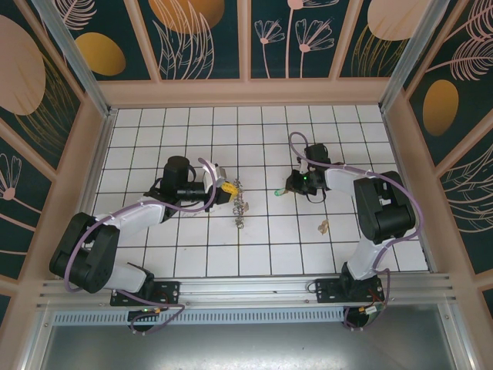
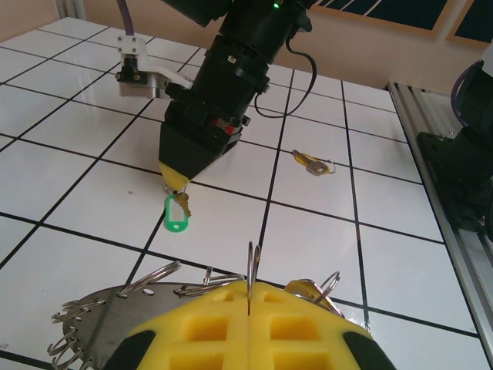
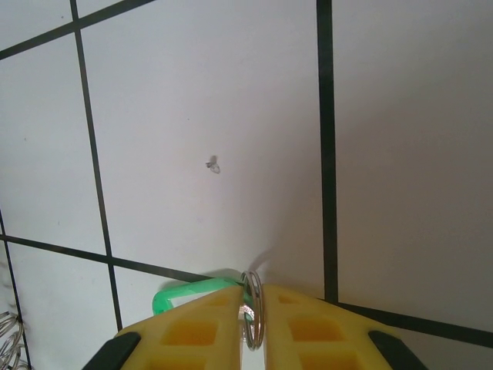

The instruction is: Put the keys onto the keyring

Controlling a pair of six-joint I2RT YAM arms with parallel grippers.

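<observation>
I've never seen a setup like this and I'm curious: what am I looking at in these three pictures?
Two robot arms are bolted at the edge of a white tiled table. One picture looks down from above; the other two come from cameras on each wrist, so the yellow foam pads at the bottom are that arm's own claw. The left claw is shut on the rim of a silvery keyring fringed with small loops. The right claw pinches the little ring of a green-tagged key lying on the tiles. A yellow-headed key lies loose farther off.

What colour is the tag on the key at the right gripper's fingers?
The tag is green, clearest in the left wrist view.
</observation>
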